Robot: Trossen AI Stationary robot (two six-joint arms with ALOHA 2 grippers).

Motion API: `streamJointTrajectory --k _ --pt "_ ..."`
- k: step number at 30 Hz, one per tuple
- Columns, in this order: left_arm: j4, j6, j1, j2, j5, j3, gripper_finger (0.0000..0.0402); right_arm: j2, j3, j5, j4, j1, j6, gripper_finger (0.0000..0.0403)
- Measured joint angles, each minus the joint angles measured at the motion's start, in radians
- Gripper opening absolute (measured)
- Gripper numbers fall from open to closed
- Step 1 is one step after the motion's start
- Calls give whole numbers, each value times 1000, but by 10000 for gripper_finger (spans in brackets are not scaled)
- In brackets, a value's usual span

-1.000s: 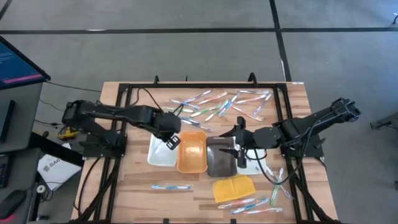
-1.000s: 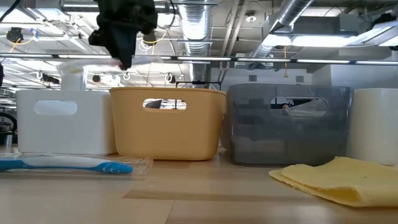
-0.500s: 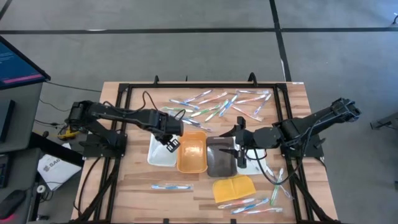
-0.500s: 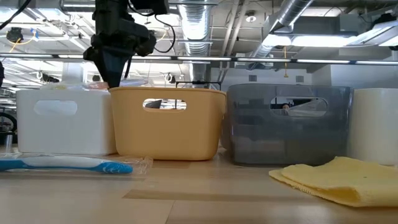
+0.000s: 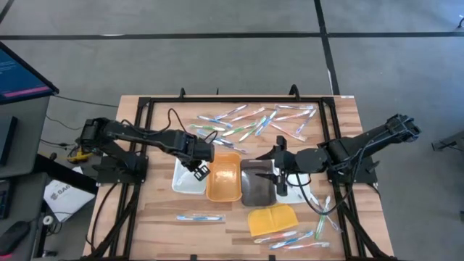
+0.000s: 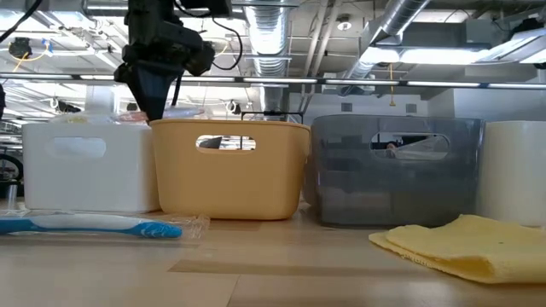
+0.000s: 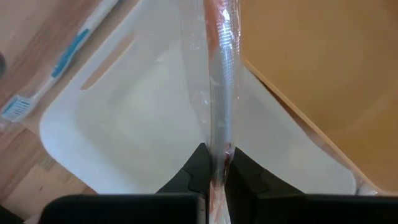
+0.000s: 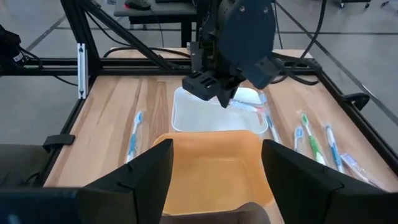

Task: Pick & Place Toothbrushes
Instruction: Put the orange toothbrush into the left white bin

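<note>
My left gripper [image 5: 201, 169] points down over the white tray [image 5: 185, 181], shut on a toothbrush [image 7: 219, 74] with an orange handle in a clear wrapper. The right wrist view shows that gripper [image 8: 222, 98] just above the white tray [image 8: 186, 118], with the toothbrush [image 8: 249, 103] sticking out sideways. In the low view its fingers [image 6: 156, 101] reach the tray's rim. My right gripper [image 5: 278, 174] hangs open and empty over the grey tray [image 5: 255, 190]. Several toothbrushes [image 5: 254, 123] lie loose at the table's far side. My left gripper pinches the wrapped toothbrush near one end [image 7: 219, 154] between its two fingers. The fingers come from above, pointing down, and lie across the handle. The toothbrush lies about level, its long part reaching out over the white tray, clear of the tray's floor.
An orange tray [image 5: 223, 176] stands between the white and grey trays. A yellow pad [image 5: 272, 217] lies near the front. One blue toothbrush [image 5: 199, 217] lies in front of the trays, more [image 5: 293, 238] at the near right. A black frame [image 5: 145, 145] rings the table.
My left gripper has gone down toward the white tray with the toothbrush, shifting slightly toward the front. The toothbrush has sunk from well above the trays to about rim height and stays roughly level.
</note>
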State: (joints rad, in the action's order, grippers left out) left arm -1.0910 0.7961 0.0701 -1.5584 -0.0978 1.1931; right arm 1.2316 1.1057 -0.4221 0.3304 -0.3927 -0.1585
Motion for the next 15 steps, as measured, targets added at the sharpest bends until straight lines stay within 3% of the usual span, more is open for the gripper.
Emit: streamJointTrajectory --k 9,15 --pt "14 51 37 0 -5 -3 14 0 0 0 2 0 0 240" --pt "25 68 36 1 2 -77 14 0 0 0 2 0 0 240"
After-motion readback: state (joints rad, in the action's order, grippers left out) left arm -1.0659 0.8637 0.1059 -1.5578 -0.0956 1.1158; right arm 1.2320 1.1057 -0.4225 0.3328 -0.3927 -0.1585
